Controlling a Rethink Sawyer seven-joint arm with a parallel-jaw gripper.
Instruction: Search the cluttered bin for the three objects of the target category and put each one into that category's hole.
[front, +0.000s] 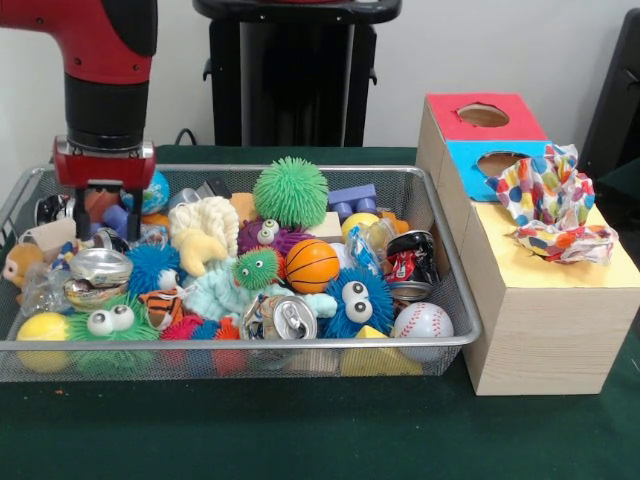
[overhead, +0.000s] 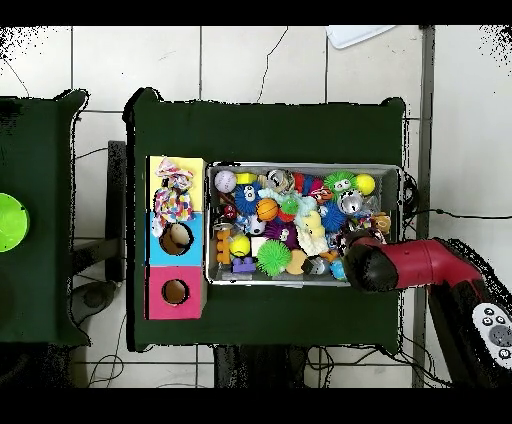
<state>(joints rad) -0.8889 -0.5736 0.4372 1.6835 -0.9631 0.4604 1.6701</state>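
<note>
1. Front view: the gripper (front: 102, 212) hangs at the picture-left far end of the wire-mesh basket (front: 455, 290), its two dark fingers parted and holding nothing.
2. Front view: well off to the gripper's picture-right, outside the basket, one crumpled white polka-dot cloth (front: 551, 203) with red, blue, yellow and green dots lies on the yellow top of the wooden box (front: 545, 345), covering wherever the yellow hole sits. It may be more than one cloth bunched together; I cannot tell.
3. Front view: two open holes show beyond the cloth, one in the blue surround (front: 500, 163), one in the red surround (front: 483, 115).
4. Front view: the basket holds one large green spiky ball (front: 290, 192), one orange basketball (front: 311, 265), one baseball (front: 423, 322), crushed cans and googly-eyed fuzzy toys. No writing is readable.
5. Overhead view: the red arm (overhead: 425, 264) reaches over the basket's corner (overhead: 398, 172); the gripper is hidden beneath it. The cloth (overhead: 175, 192) lies on the box's yellow end, well apart from the arm.
</note>
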